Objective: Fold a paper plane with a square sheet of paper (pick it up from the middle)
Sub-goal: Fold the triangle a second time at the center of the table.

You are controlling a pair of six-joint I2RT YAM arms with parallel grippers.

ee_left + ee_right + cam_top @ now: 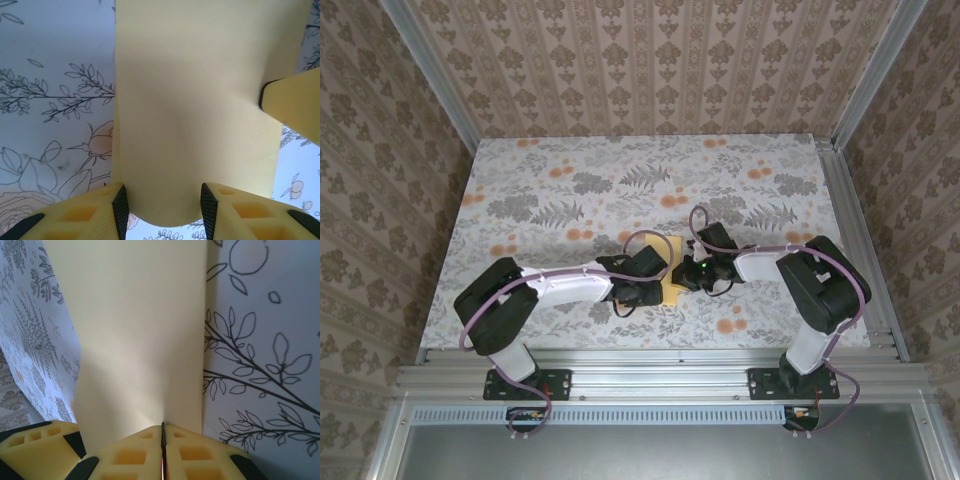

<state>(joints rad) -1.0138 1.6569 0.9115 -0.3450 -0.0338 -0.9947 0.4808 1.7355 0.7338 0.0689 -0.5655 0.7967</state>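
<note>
The square sheet of paper [672,291], pale yellow, lies at the middle of the flower-print table [570,190], between both grippers. My right gripper [693,272] is shut on it; in the right wrist view its jaws [163,427] are pressed together on the sheet's near edge [140,340], which rises into a soft crease. My left gripper [654,274] stands with its jaws part-way apart [162,200]. The sheet [195,100] bows up between the black pads [120,205] and runs on under the right-hand finger. No paper plane is formed.
A right-gripper fingertip [295,97] pokes in at the right of the left wrist view, resting on the sheet. Patterned walls [380,150] and aluminium rails [850,200] close in the table on three sides.
</note>
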